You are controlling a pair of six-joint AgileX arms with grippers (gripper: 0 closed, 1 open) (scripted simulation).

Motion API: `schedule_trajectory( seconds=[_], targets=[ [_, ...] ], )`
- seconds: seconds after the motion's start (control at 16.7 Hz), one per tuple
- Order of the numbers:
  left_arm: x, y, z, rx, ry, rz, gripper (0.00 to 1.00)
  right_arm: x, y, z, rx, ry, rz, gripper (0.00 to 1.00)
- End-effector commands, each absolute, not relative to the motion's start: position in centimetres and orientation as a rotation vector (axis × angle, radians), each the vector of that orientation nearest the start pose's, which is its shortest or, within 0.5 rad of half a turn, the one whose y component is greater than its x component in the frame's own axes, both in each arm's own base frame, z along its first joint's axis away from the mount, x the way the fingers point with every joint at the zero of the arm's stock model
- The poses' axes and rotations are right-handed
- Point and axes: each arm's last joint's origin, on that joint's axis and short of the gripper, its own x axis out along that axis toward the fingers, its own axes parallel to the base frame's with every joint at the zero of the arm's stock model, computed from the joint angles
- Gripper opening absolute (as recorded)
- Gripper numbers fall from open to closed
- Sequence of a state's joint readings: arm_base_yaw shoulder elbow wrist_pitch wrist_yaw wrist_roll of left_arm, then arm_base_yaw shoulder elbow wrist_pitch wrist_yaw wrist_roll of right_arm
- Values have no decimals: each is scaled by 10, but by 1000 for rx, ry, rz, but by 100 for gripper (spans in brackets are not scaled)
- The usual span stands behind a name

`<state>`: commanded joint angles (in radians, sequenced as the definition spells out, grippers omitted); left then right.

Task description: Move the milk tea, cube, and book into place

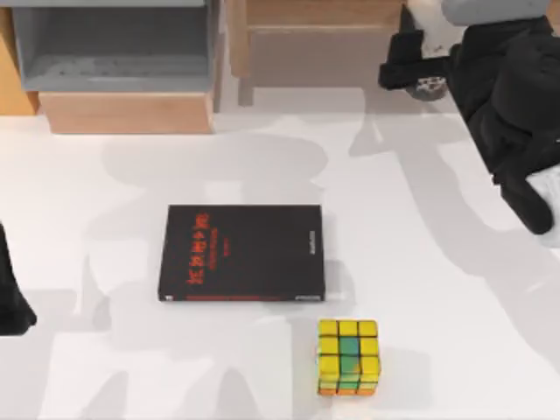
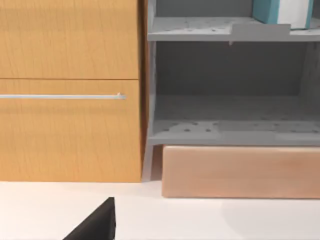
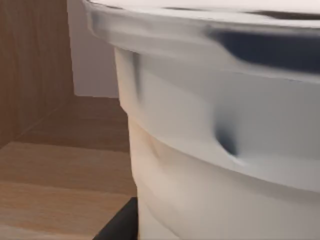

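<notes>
White counter (image 1: 437, 262) backed by wooden cabinets and a grey shelf unit (image 2: 230, 90), whose upper shelf holds a teal-and-white box. The right gripper (image 1: 420, 74) is at the far right; I cannot tell its fingers' state, the milk tea cup (image 3: 225, 150) looming beside them. The cube (image 1: 348, 356) sits near the front edge by a black book (image 1: 241, 253), open counter around. The left arm (image 1: 13, 297) is parked at the left edge.

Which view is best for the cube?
Top view: the cube sits whole on the table, just off the black book's corner, yellow face up. The left wrist view faces the shelf unit; the right wrist view has a white cup close up.
</notes>
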<state>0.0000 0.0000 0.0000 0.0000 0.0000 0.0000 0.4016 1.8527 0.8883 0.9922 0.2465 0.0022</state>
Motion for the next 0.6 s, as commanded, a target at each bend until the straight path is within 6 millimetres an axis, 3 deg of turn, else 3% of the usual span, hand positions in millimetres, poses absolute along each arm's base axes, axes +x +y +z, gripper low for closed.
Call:
schedule_trajectory(
  seconds=[0.12, 0.3, 0.48, 0.6],
  targets=[
    [106, -1, 160, 0, 0, 0, 100, 341, 125, 164, 2, -35, 233, 0],
    [106, -1, 160, 0, 0, 0, 100, 329, 72, 134, 3, -25, 223, 0],
    [106, -1, 160, 0, 0, 0, 100, 327, 10, 120, -1, -25, 124, 0],
    [106, -1, 160, 0, 0, 0, 100, 331, -20, 118, -11, -44, 60, 0]
  ],
)
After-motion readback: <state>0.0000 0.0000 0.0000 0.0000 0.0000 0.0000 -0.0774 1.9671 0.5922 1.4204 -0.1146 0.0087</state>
